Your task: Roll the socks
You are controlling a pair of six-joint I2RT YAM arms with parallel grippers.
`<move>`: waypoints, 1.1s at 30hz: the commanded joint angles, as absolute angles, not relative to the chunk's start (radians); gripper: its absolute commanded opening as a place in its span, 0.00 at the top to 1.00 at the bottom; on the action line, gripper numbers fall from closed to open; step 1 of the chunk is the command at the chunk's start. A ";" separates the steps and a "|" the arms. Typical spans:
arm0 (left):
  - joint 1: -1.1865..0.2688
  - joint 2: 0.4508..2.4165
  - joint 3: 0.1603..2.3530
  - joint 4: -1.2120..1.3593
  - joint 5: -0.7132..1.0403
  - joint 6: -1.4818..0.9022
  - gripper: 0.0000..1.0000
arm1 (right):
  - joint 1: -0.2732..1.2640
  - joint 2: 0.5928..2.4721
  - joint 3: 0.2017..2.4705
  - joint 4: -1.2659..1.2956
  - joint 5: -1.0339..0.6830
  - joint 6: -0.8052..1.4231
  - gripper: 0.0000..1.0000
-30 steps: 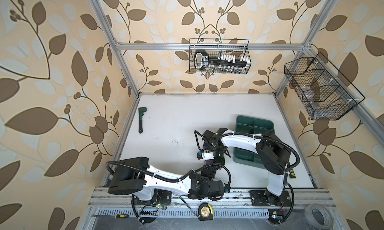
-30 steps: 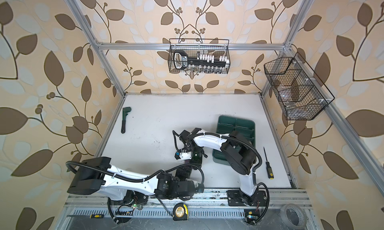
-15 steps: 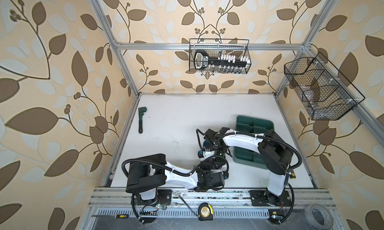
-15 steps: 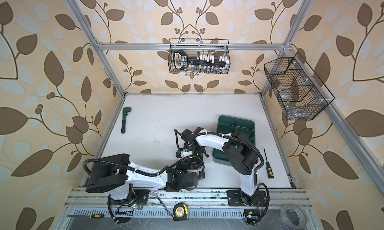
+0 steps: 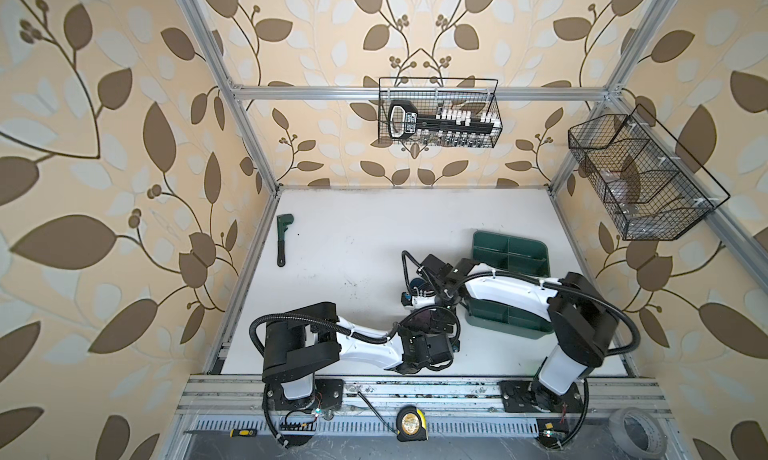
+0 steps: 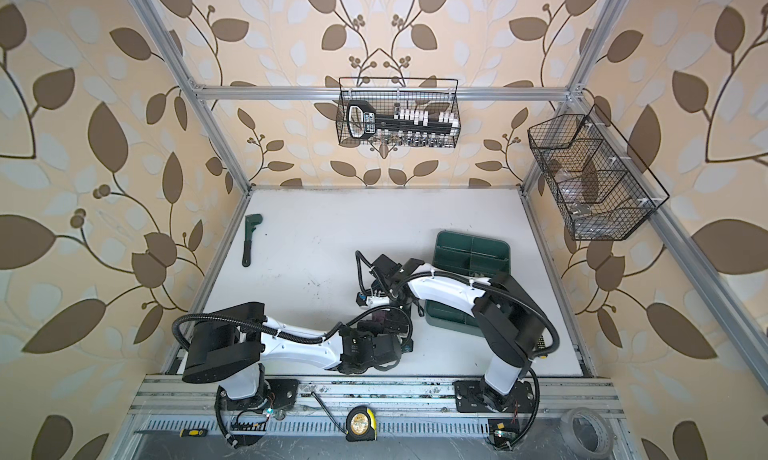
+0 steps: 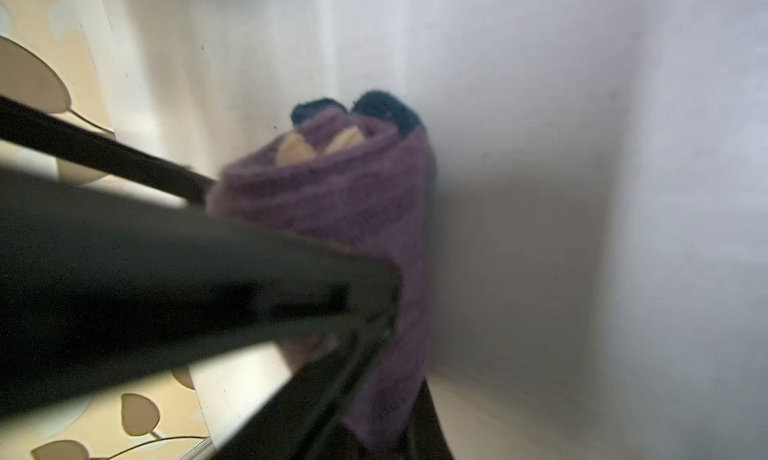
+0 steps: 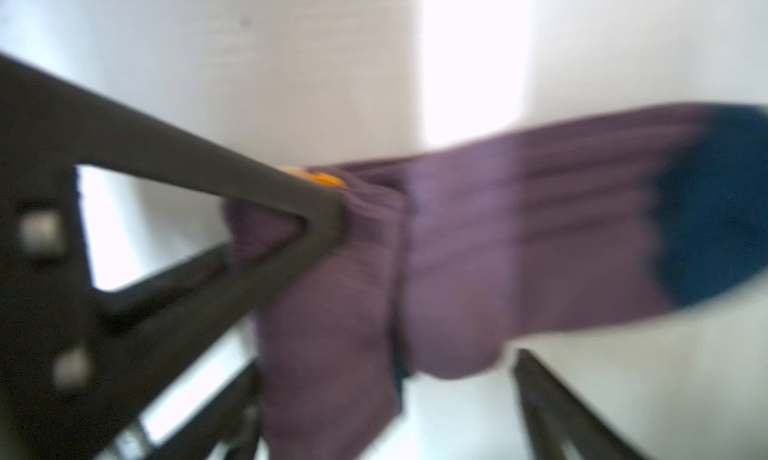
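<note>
**Socks.** Purple ribbed knit sock (image 7: pixel 332 212) with navy toe, wound into a roll. Two slivers of a pale beige sock (image 7: pixel 296 151) show inside the roll's end. The blurred right wrist view shows a purple length running out to the navy toe, and a speck of mustard-yellow cuff.

**Location.** White tabletop (image 5: pixel 353 237), near its front edge, just beside the left side of the dark green compartment tray (image 5: pixel 509 250). In both top views the two wrists hide most of the bundle.

**Left gripper** (image 7: pixel 401 366). Black fingers closed on the near end of the roll.

**Right gripper** (image 8: pixel 426 283). Jaws stand wide apart with purple fabric between them. One fingertip touches the cloth by the yellow cuff, and the other is just beside it.

**Other stock.**
- Green pipe wrench (image 5: pixel 282 239), near the tabletop's left edge.
- Two black wire baskets, one on the back wall (image 5: pixel 436 112) and one on the right wall (image 5: pixel 640 179).
- Yellow-and-black tape measure (image 5: pixel 410 439), on the front rail.
- Grey tape roll (image 5: pixel 631 439), at the front right.
</note>
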State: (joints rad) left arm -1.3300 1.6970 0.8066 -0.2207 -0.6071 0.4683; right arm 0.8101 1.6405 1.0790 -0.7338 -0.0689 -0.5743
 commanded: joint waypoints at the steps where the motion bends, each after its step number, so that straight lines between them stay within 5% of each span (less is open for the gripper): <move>1: -1.309 1.706 0.788 -0.277 -0.487 0.457 1.00 | 0.791 1.500 1.042 -0.678 0.022 -0.544 0.00; 7: -1.284 1.735 0.805 -0.317 -0.409 0.465 1.00 | 0.662 1.227 0.980 -0.481 0.175 -0.463 0.00; 12: -1.184 1.732 0.906 -0.513 -0.122 0.496 1.00 | 0.525 0.986 0.850 -0.150 0.495 -0.174 0.00; 15: -1.086 1.775 0.994 -0.639 0.055 0.500 1.00 | 0.423 0.846 0.794 -0.070 0.336 -0.037 0.00; 19: -0.979 1.861 1.095 -0.764 0.250 0.494 1.00 | 0.406 0.685 0.710 -0.054 0.078 -0.179 0.10; 25: -0.854 1.972 1.205 -0.889 0.444 0.494 1.00 | 0.550 0.583 0.697 -0.383 0.073 -0.523 0.29; 29: -0.786 2.016 1.264 -0.953 0.531 0.502 1.00 | 0.797 0.491 0.592 -0.608 0.126 -0.830 0.37; 33: -0.762 2.045 1.292 -0.979 0.561 0.502 1.00 | 1.071 0.459 0.462 -0.555 0.339 -0.943 0.43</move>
State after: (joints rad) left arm -0.7612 1.9789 1.3159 -0.8356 0.5278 0.4942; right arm 0.9493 0.4648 0.5213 -0.4965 0.1860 -0.7448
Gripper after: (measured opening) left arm 0.115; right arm 0.580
